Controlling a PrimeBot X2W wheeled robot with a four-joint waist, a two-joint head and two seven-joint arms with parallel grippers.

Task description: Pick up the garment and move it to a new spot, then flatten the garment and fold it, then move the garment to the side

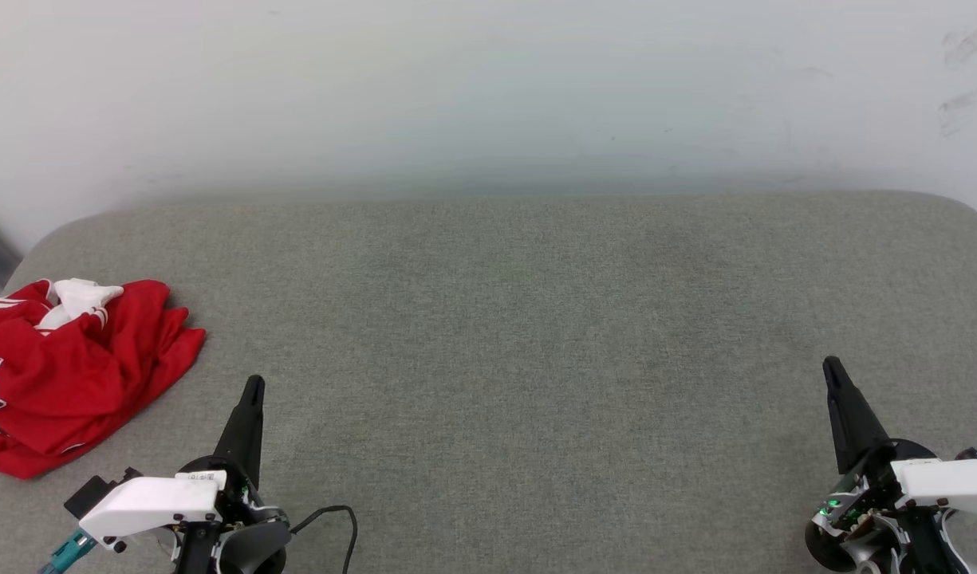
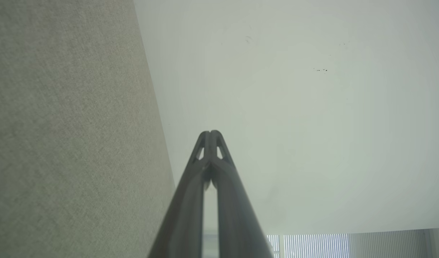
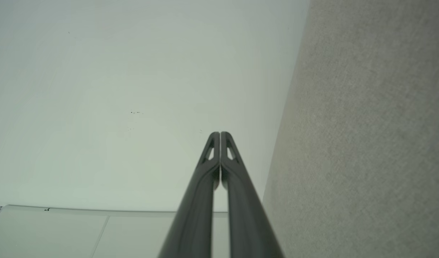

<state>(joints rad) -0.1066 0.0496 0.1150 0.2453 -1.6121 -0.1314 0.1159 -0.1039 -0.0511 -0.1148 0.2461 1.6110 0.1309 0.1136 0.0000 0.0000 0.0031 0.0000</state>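
1. The garment (image 1: 73, 375) lies crumpled in a loose heap at the far left of the grey fabric-covered bench (image 1: 520, 335), partly running out of the head view's left edge. A white sleeve is bunched on top, and part of the black lettering shows at the edge.
2. The left gripper (image 1: 253, 387) is at the lower left, fingers pressed together and holding nothing. It points up the bench, near the garment's right edge but not touching it.
3. The right gripper (image 1: 831, 367) sits at the lower right, likewise closed and empty, well apart from the garment.
4. In both wrist views the closed fingers point along the bench toward the pale wall (image 1: 488, 88). This looks like a rest pose, with the arms wide apart so the middle of the bench stays unobstructed.
5. Judging by this, the task has not begun: the first step, picking up the garment, is yet to come.
6. The left gripper is the likelier one to reach first, being nearer. It would need to open, swing left and pinch a raised fold.
7. The wide stretch of bare fabric at the centre seems the natural new spot for flattening and folding.
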